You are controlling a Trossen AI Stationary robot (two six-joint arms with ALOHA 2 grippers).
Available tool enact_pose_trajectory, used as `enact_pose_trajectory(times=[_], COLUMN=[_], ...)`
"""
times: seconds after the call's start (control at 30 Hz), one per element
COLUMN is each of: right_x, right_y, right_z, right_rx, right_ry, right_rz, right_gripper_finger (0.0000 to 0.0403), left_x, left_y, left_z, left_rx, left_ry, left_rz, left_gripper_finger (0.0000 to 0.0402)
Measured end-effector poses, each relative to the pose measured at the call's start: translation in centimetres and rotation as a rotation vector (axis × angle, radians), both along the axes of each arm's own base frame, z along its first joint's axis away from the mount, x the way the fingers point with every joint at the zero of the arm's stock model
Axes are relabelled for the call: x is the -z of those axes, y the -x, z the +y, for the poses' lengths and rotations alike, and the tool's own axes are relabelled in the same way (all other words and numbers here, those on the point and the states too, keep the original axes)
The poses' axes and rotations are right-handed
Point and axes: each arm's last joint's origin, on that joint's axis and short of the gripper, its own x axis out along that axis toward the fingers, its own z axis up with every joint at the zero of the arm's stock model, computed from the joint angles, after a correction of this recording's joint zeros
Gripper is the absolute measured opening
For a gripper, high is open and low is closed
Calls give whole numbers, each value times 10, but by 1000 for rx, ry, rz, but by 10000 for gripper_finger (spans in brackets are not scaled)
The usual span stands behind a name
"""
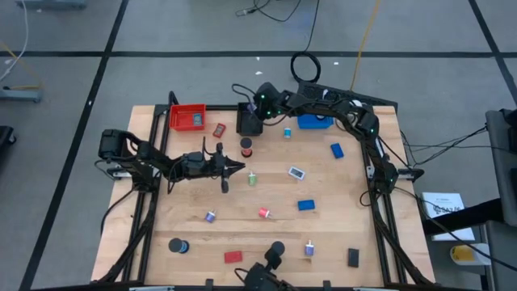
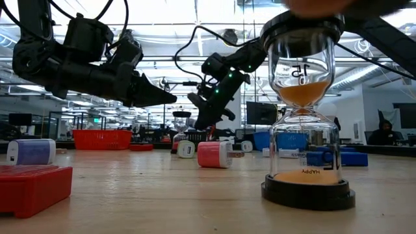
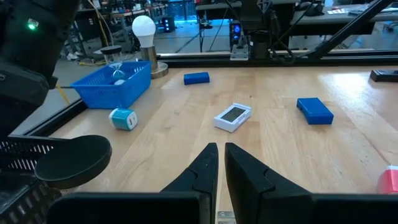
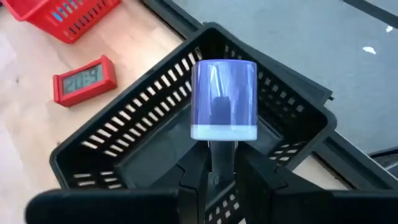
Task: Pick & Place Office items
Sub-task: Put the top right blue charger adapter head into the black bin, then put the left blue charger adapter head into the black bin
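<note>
Right tool point(image 4: 214, 163) — purple cylinder point(image 4: 224, 99) above black basket point(image 4: 124, 143).

Purple-capped cylindrical item point(image 4: 224, 99) upright above black basket point(image 4: 186, 149), red digital clock point(image 4: 85, 79) flat beside basket, white clock point(image 1: 296, 172), blue blocks point(image 1: 305, 205), black disc point(image 1: 177, 246) scattered across tabletop

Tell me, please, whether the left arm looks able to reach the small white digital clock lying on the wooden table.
Probably yes. The left end effector, shut and empty, points at the small white digital clock, with only bare wooden table between them; it must open first.
</note>
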Motion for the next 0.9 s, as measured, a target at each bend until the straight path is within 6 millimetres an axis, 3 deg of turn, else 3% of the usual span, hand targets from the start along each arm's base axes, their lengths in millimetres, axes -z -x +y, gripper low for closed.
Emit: enact_pose_trajectory(times=[0.4, 0.63, 0.77, 0.9], right_x=[1, -1, -29, -61], right_y=[0, 1, 8, 16], right_z=[2, 2, 10, 32], right_rx=[2, -5, -56, -152], right_ry=[-11, 7, 72, 158], right_rz=[7, 18, 33, 31], right_gripper_finger=[93, 85, 61, 23], left_x=[0, 0, 0, 1], left_y=[0, 0, 0, 0], left_z=[0, 0, 0, 0], left_rx=[0, 0, 2, 3], left_ry=[4, 4, 0, 1], left_rz=[-1, 0, 3, 7], left_gripper_finger=[37, 37, 37, 37])
